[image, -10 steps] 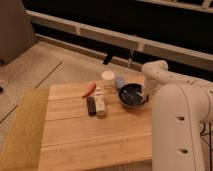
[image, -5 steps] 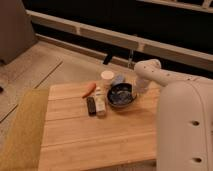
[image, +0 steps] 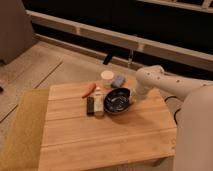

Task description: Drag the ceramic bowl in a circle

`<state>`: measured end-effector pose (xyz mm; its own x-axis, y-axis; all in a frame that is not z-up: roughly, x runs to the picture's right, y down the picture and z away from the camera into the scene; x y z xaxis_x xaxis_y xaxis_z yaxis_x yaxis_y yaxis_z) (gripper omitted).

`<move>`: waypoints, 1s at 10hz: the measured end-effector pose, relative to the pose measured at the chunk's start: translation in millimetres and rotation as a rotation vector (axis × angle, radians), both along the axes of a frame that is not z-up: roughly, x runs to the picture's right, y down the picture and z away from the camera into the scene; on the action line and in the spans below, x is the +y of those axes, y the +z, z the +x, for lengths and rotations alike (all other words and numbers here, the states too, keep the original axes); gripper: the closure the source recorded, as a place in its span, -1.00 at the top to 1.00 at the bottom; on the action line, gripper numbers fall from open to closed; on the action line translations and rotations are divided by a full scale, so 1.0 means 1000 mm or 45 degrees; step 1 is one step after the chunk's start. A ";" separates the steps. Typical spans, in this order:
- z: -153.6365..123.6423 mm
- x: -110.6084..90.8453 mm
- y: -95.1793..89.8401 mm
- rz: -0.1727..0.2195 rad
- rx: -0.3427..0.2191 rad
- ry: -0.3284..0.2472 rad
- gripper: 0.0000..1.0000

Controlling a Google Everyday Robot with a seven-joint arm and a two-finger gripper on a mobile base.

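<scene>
Dark glossy ceramic bowl (image: 116, 101) sits mid-frame on your wooden table (image: 100, 135); your gripper (image: 130, 96) is at its right rim, and you cannot tell whether it grips.

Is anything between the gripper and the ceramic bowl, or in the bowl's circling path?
Nothing visible between: the gripper is at the rim of the ceramic bowl. A small blue-grey item crowds the bowl's far side.

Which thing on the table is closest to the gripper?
The dark bowl: the gripper is at its rim, while the white cup stands farther off.
</scene>
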<state>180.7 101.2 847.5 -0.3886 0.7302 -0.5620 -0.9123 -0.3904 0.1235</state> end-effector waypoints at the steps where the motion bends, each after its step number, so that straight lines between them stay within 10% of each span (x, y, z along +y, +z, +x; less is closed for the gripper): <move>1: 0.012 0.011 -0.005 -0.030 0.029 -0.011 -1.00; 6: 0.075 0.042 0.004 -0.222 0.208 -0.051 -1.00; 10: 0.090 0.006 0.039 -0.239 0.255 -0.150 -1.00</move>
